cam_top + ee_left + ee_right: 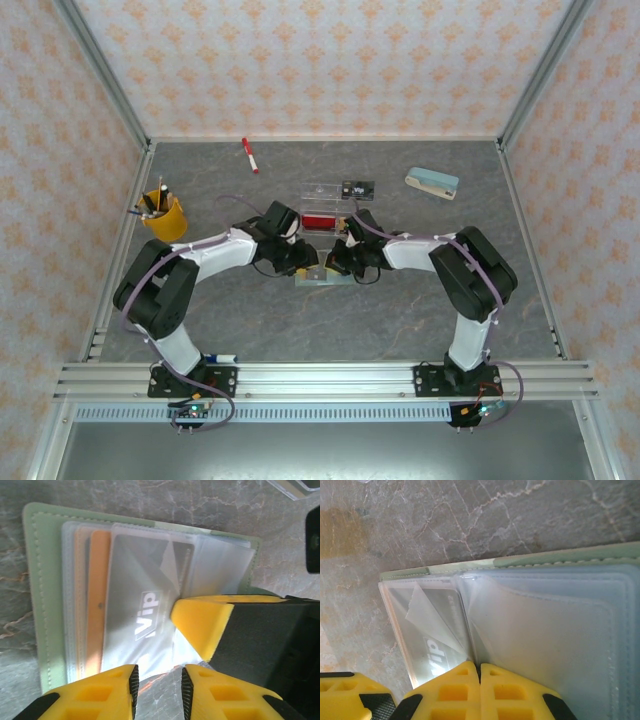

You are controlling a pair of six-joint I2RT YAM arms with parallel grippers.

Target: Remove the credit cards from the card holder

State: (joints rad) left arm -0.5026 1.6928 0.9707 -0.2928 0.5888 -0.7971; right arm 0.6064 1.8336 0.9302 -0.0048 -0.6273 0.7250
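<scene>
Symmetrically, the two arms fold inward from their bases, elbows out: the left arm (215, 250) and right arm (440, 250) bring their wrists together mid-table over one card holder (42, 580), which lies open and flat. The left gripper (159, 690) sits low at the edge of the holder's clear sleeves (545, 630), jaws a little apart and clamping nothing. The right gripper (480, 680) has its fingers pressed fully together, tips on the sleeves; whether they pinch a leaf I cannot tell. Two cards sit in the sleeves: one grey Vip card (150, 595) and one tan-orange card (97, 610). One black card (318, 222) lies farther back, by the clear tray (320, 192).
</scene>
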